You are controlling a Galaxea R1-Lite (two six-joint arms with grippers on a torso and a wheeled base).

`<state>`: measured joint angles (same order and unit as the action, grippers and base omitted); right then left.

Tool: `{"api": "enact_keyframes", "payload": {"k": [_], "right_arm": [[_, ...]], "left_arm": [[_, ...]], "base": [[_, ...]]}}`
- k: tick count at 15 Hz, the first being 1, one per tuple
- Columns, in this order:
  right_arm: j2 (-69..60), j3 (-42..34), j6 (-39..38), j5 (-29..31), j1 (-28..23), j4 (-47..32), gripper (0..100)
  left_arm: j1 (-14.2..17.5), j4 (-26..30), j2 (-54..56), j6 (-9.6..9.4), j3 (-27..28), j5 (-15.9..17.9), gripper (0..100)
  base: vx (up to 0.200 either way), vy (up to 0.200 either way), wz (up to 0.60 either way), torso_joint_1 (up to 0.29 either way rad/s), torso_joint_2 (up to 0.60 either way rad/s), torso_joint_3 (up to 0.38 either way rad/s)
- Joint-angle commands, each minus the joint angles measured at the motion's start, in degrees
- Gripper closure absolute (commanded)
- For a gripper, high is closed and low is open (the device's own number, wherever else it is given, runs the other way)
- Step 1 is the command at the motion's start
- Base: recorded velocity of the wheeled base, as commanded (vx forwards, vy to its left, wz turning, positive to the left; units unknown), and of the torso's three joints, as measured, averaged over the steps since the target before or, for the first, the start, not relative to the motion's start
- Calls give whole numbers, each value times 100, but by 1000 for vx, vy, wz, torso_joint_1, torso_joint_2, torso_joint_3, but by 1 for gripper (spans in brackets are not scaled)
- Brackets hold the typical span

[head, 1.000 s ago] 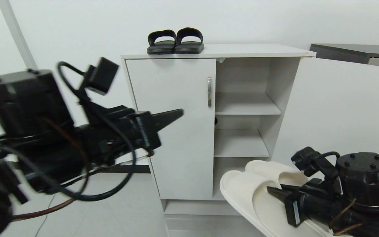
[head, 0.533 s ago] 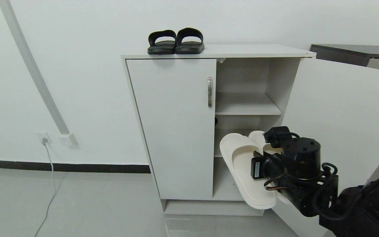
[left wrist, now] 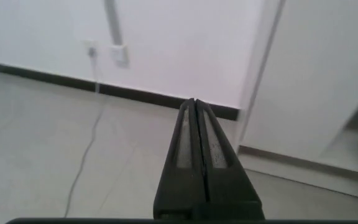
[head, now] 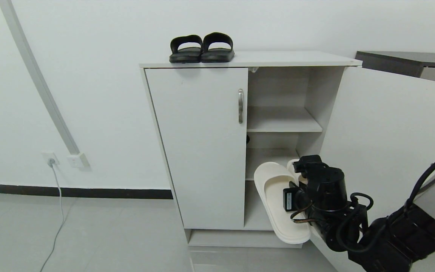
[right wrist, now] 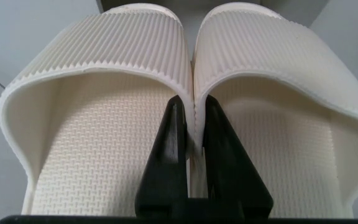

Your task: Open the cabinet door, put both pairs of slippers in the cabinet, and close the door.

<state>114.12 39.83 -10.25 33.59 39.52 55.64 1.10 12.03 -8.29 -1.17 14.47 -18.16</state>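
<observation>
R gripper (right wrist: pixel 194 107) clamped on white slippers (head: pixel 274 196) at open cabinet (head: pixel 296 58); next you slide pair onto shelf (head: pixel 270 158), release.

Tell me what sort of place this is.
Probably an indoor entryway or hallway, perhaps a test room. A white shoe cabinet stands against a plain wall with black slippers on top, the right gripper holds cream slippers at its open side, and the floor is grey tile.
</observation>
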Motion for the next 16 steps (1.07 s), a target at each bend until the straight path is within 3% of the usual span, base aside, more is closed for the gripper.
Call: {"api": "enact_keyframes", "payload": {"k": [1,3,5,7,9,10,12,13,16], "right_arm": [[14,-89,-3,8,56,35,100],[14,-159,14,-1,64,184,100],[32,-159,6,-1,56,184,100],[137,-151,6,-1,64,219,100],[190,-159,14,-1,64,334,100],[208,-186,32,-1,64,413,100],[216,-195,32,-1,73,422,100],[225,-195,32,-1,73,422,100],[225,-203,32,-1,100,439,100]], "left_arm": [[198,-526,425,3,-753,-29,100],[128,-1282,469,-76,-1368,67,100],[-101,-1414,829,-94,-1412,516,100],[-101,-1423,829,-111,-1421,850,100],[-101,-1423,829,-68,-1421,1359,100],[-110,-1177,829,240,-1421,2098,100],[-110,-1203,829,73,-1429,2194,100],[-110,-1203,829,-103,-1438,2186,100],[-110,-1203,829,3,-1429,2203,100]], "base": [[0,0,0,0,0,0],[0,0,0,0,0,0],[0,0,0,0,0,0],[0,0,0,0,0,0],[0,0,0,0,0,0],[0,0,0,0,0,0],[0,0,0,0,0,0],[0,0,0,0,0,0],[0,0,0,0,0,0]]}}
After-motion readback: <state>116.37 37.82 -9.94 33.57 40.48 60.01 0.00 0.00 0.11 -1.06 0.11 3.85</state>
